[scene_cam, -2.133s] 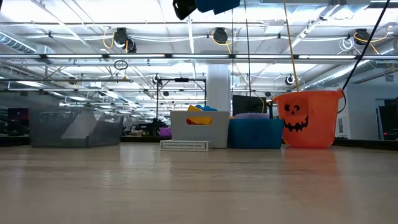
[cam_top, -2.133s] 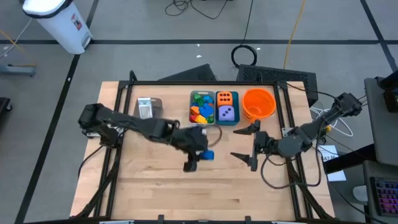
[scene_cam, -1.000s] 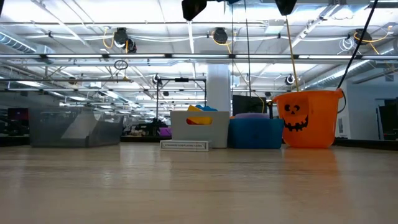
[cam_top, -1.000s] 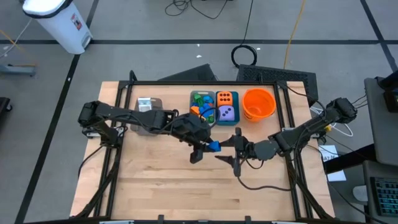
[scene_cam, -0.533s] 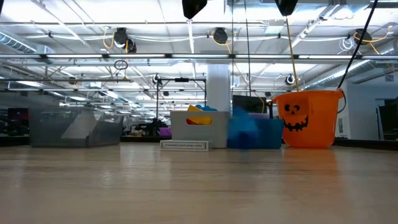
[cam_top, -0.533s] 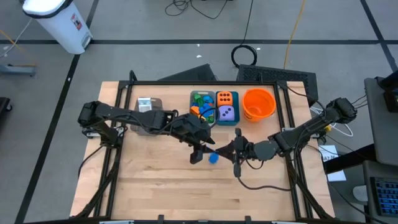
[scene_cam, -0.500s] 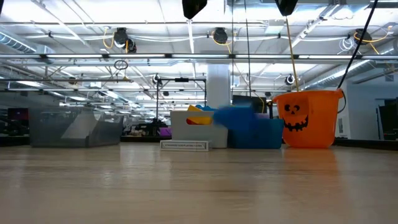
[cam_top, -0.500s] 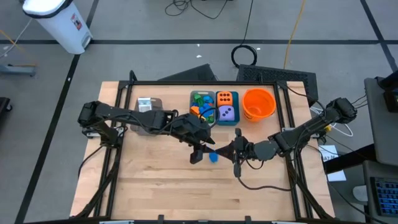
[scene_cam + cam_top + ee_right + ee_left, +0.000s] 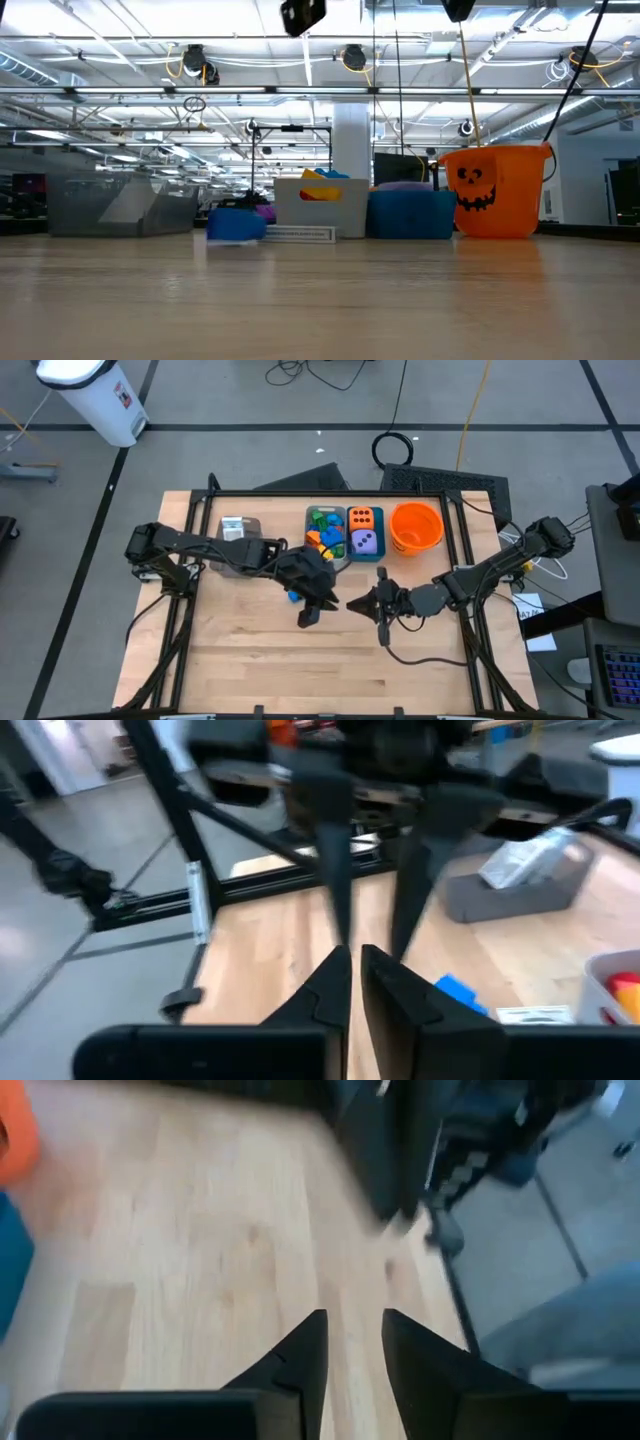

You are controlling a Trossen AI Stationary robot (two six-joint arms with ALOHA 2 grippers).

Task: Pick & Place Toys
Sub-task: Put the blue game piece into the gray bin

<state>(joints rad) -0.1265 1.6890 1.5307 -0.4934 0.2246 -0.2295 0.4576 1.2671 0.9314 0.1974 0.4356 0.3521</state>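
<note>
Two claws, and neither has a toy in it. Farthest left, a grey bin (image 9: 238,532) with a white packet sits at the table's (image 9: 250,650) back edge. Next comes the blue brick (image 9: 293,596), lying loose on the wood just beside my left claw (image 9: 309,613), which hangs above the table with its fingers a little parted and nothing between them. My right claw (image 9: 358,603) points toward the left one from close by, clenched on nothing. Both are raised at mid-table, I judge, because this was meant as a hand-over in the air on the way to the brick bin (image 9: 325,532), the dice bin (image 9: 365,532) or the orange bucket (image 9: 416,525) behind. A second ago the brick was up between the two claw tips, with my right fingers spread to take it; half a second ago it was dropping. Now it has come to rest on the left, my right fingers have snapped together empty, and my left claw has swung slightly toward the brick.
</note>
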